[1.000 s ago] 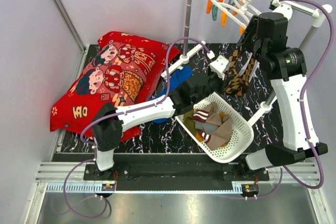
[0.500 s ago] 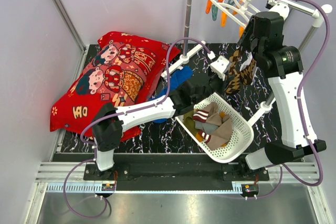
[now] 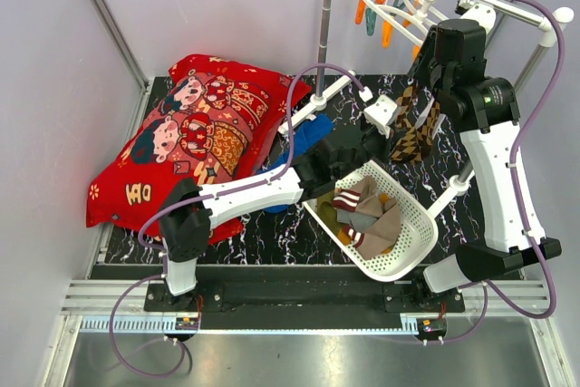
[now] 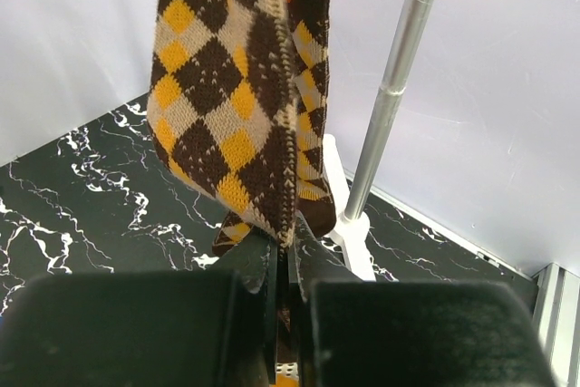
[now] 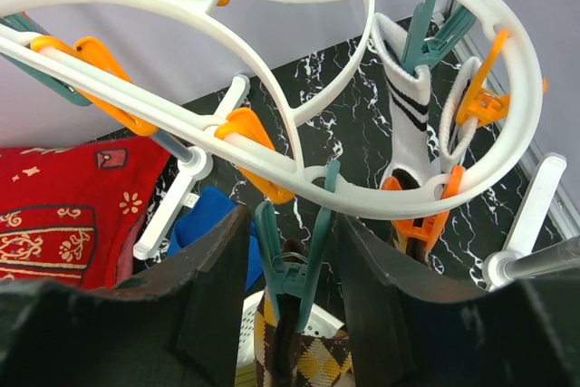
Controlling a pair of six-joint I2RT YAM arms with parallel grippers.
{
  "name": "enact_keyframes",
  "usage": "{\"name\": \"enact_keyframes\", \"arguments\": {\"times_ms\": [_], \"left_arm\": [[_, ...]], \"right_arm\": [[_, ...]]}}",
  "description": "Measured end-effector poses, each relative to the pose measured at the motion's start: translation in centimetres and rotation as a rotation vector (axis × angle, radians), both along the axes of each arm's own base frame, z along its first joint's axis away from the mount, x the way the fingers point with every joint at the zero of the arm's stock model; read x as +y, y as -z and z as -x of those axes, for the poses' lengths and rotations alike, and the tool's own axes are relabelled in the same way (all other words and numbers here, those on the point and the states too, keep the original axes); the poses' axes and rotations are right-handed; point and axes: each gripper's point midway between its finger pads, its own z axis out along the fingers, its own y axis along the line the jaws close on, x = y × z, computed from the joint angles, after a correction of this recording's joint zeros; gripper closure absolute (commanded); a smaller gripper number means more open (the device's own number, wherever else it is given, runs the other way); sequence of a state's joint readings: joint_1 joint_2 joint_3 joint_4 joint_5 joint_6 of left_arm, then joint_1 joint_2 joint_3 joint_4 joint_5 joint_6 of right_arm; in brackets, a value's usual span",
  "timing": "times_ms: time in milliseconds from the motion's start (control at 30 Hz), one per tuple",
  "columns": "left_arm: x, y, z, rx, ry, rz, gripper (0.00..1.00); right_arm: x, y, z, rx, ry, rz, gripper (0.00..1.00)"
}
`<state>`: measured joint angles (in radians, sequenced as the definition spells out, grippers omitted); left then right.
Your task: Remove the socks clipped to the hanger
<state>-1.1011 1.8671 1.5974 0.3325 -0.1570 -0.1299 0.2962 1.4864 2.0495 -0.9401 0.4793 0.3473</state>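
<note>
Left gripper: jaws closed on lower edge of brown, tan and yellow diamond-checked knit sock. Sock hangs upright, top end at teal plastic peg of white plastic ring hanger.

Right gripper: jaws partway apart, one either side of that peg; contact unclear.

White sock with dark bands is clipped on the ring. Other socks lie in white perforated oval basket.
</note>
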Motion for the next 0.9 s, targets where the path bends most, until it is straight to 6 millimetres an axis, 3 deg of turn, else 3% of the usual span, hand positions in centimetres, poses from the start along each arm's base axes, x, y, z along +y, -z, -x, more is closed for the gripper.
{"name": "enact_keyframes", "arguments": {"times_ms": [233,333,433,467,733,900], "left_arm": [[0.0,-0.3,-0.1,-0.003,-0.006,0.002,1.0],[0.0,-0.2,0.0,-0.003,-0.007,0.001,1.0],[0.0,-0.2,0.0,-0.003,-0.006,0.002,1.0],[0.0,-0.2,0.0,-0.003,-0.006,0.002,1.0],[-0.1,0.2,0.2,0.002,-0.005,0.004,1.0],[0.4,3.9,1.0,0.052,0.002,-0.045,1.0]], "right_arm": [[0.7,-0.1,0.1,0.0,-0.015,0.013,0.53],[0.5,0.0,0.1,0.001,-0.003,0.026,0.64],[0.2,0.0,0.1,0.002,0.012,0.04,0.86],[0.1,-0.1,0.1,-0.001,0.018,0.043,0.98],[-0.4,-0.2,0.1,-0.003,0.037,0.061,1.0],[-0.2,-0.2,0.1,-0.003,0.034,0.055,1.0]]}}
